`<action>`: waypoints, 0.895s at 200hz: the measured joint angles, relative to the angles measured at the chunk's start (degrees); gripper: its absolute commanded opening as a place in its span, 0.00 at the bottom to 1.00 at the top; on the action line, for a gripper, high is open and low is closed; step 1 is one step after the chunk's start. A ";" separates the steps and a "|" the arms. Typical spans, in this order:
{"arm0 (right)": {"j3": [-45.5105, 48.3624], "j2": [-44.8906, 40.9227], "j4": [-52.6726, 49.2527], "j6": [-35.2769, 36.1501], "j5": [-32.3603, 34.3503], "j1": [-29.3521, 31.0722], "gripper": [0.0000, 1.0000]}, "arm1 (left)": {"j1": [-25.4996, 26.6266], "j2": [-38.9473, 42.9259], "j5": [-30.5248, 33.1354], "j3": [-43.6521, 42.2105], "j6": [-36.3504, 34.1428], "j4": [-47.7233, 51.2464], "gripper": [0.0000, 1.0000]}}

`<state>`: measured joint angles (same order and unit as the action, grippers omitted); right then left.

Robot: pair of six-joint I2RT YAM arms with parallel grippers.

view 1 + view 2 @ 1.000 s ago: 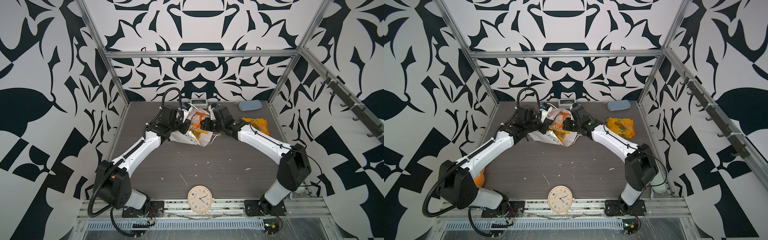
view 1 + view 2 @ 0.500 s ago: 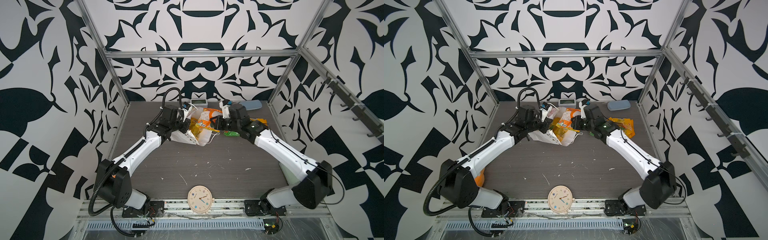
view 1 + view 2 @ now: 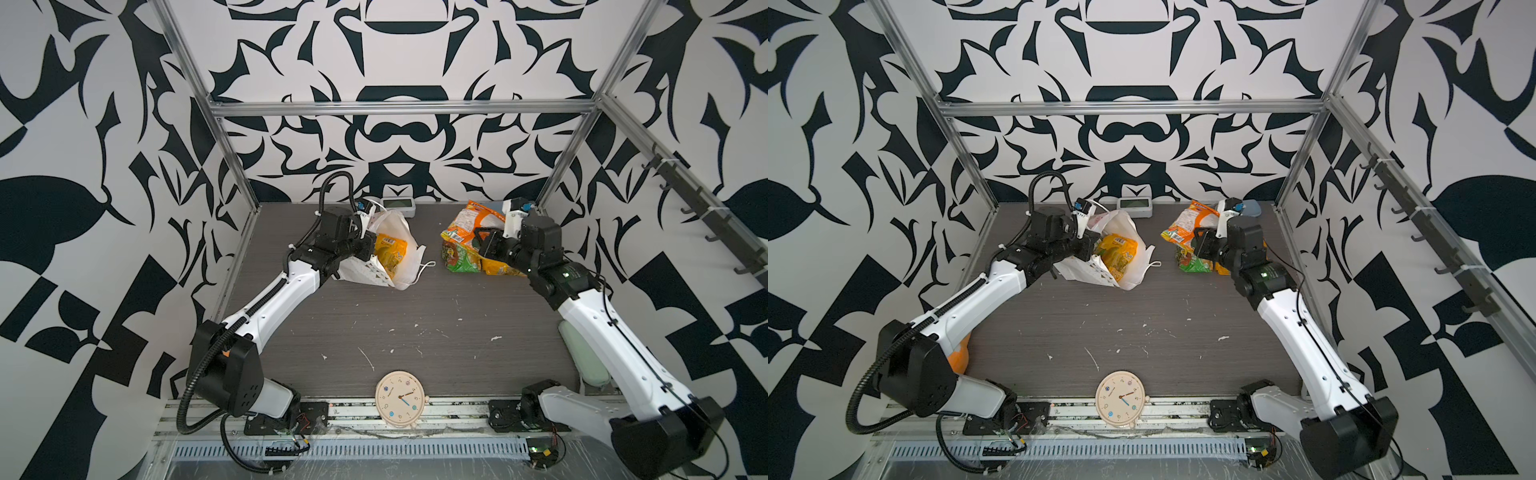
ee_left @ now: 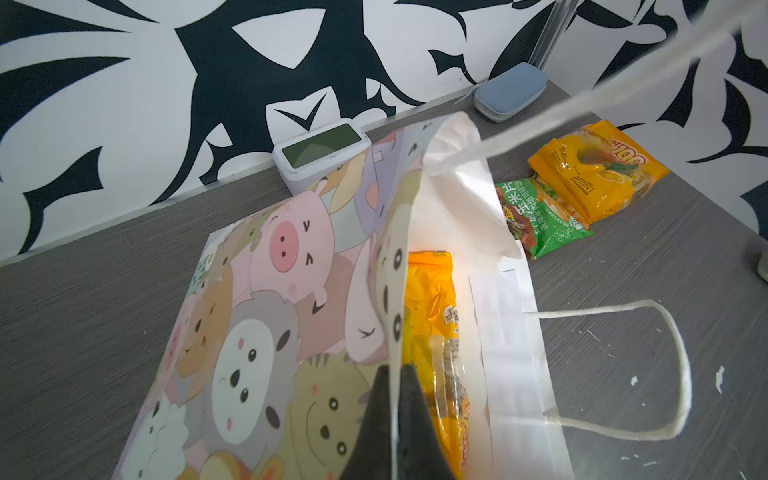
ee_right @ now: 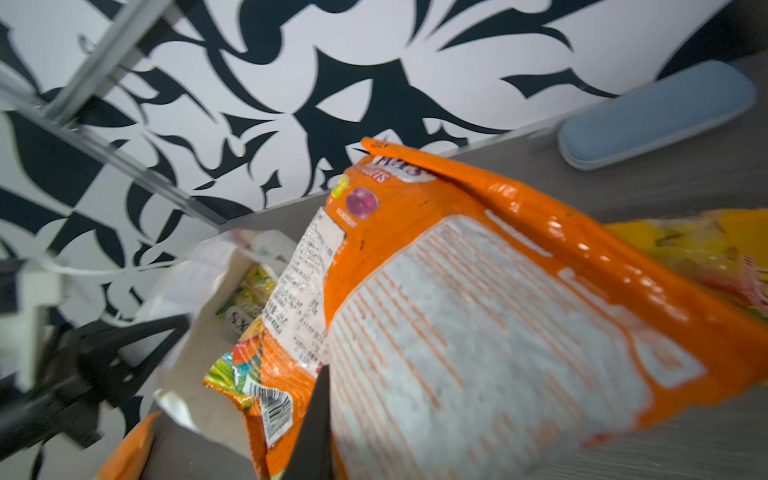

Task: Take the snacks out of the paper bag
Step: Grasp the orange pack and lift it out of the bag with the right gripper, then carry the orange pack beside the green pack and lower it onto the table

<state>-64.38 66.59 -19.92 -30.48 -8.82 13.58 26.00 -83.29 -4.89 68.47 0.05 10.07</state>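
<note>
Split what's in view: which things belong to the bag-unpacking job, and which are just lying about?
Job: paper bag; yellow packet inside it; orange packet, held up; green packet and yellow-orange packet, already out on the table.
Lying about: round clock; digital clock; blue case; pale green item at the right edge; orange lump at the left edge.
</note>
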 measured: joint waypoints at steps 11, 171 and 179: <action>0.00 3.04 -0.02 0.46 -0.72 -2.03 0.00 | -0.48 0.55 0.15 0.00 0.68 0.04 0.00; -25.38 49.33 -7.10 18.67 -3.89 3.45 0.02 | -2.05 2.34 0.92 0.00 3.32 1.53 0.00; -25.66 49.92 -6.95 18.49 -3.13 3.50 0.04 | -2.05 2.34 0.87 0.00 3.39 1.53 0.00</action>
<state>-90.04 116.51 -26.87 -11.99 -11.94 17.08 23.94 -80.95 -4.01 68.47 3.44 11.60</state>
